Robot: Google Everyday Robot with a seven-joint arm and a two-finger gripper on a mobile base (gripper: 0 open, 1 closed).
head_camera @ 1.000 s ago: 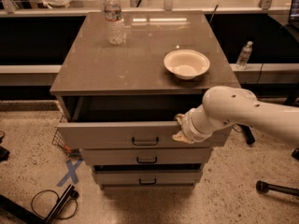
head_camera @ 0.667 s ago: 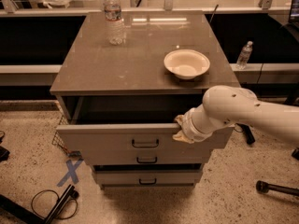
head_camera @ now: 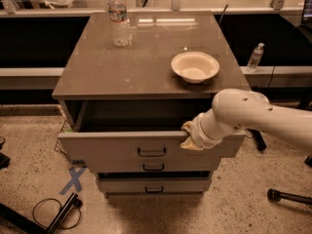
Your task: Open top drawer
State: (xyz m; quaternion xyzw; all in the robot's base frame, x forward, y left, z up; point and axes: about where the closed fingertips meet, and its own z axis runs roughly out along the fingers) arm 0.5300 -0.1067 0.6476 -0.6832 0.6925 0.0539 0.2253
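Where the top drawer (head_camera: 112, 147) sits: directly under the desk top, standing partway out of the cabinet, with its dark inside showing behind the pale front and nothing on its black handle (head_camera: 151, 152).
Gripper (head_camera: 188, 136): at the upper edge of the drawer front, right of centre, tucked behind the white arm (head_camera: 253, 116); whether it is clenched or released cannot be told.
Progress: judging by the gap, the drawer is already open a good way; what is left seems to be only a further pull, if full travel is wanted, and then a withdrawal.
Lower drawers (head_camera: 153, 167): two shallower ones beneath, seemingly shut.
Desk (head_camera: 146, 67): a glossy brown top carrying a water bottle (head_camera: 118, 18) at the back left and a pale bowl (head_camera: 195, 66) near the right edge, well apart.
Room: speckled floor with a blue tape cross (head_camera: 73, 179) and a looped cable (head_camera: 48, 211) at the left; a second bottle (head_camera: 255, 56) stands on a ledge behind.
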